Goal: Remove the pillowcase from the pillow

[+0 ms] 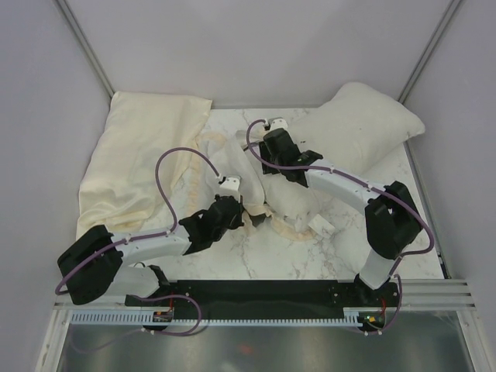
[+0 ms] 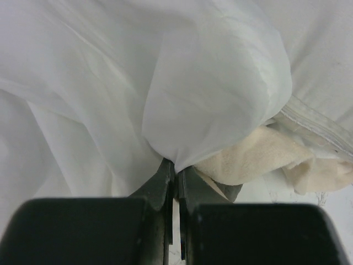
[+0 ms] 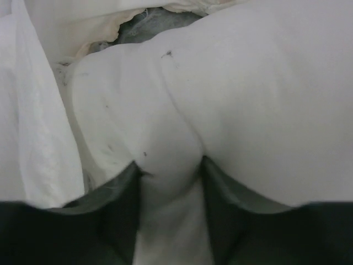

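Observation:
The plump off-white pillow (image 1: 364,128) lies at the back right and reaches in under my right arm. The limp pillowcase (image 1: 221,159), whitish with a cream frill, is heaped mid-table. My left gripper (image 1: 246,208) is shut on a fold of the pillowcase's whitish cloth (image 2: 215,94), with the left gripper (image 2: 176,168) pinching it just beside the cream frill (image 2: 259,157). My right gripper (image 1: 266,172) is down on the pillow's near end. In the right wrist view the right gripper (image 3: 170,165) pinches a bulge of the pillow (image 3: 265,99). A dark grey patch of the pillowcase (image 3: 154,25) shows beyond it.
A flat pale-yellow cloth (image 1: 139,163) covers the back left corner. The marble table (image 1: 310,256) shows in front of the fabric. A black rail (image 1: 271,294) runs along the near edge. Grey walls with metal posts close in the back and both sides.

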Controlling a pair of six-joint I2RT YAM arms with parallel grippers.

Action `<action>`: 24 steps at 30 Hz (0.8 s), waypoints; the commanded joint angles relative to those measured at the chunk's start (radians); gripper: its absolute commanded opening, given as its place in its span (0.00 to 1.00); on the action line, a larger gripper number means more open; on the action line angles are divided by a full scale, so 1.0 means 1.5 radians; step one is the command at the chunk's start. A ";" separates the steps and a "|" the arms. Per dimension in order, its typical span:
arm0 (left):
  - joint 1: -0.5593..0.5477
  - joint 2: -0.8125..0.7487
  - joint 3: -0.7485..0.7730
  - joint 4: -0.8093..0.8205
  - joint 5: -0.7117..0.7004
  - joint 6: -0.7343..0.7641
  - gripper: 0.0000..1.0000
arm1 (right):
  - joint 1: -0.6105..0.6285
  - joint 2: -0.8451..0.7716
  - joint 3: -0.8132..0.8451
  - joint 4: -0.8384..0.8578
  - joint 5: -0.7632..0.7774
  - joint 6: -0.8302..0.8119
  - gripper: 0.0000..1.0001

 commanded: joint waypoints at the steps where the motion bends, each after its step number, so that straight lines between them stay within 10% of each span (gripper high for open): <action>1: 0.038 -0.003 0.003 0.014 -0.020 0.017 0.02 | -0.003 0.012 -0.041 -0.035 0.023 0.021 0.38; 3: 0.068 -0.002 0.003 0.012 0.000 0.010 0.02 | -0.003 -0.016 -0.059 -0.041 0.033 0.022 0.00; 16: 0.313 -0.193 0.020 -0.093 -0.020 -0.080 0.02 | -0.136 -0.294 -0.207 -0.172 0.129 0.006 0.00; 24: 0.328 -0.292 0.015 -0.147 -0.015 -0.049 0.02 | -0.228 -0.386 -0.179 -0.337 0.209 0.017 0.00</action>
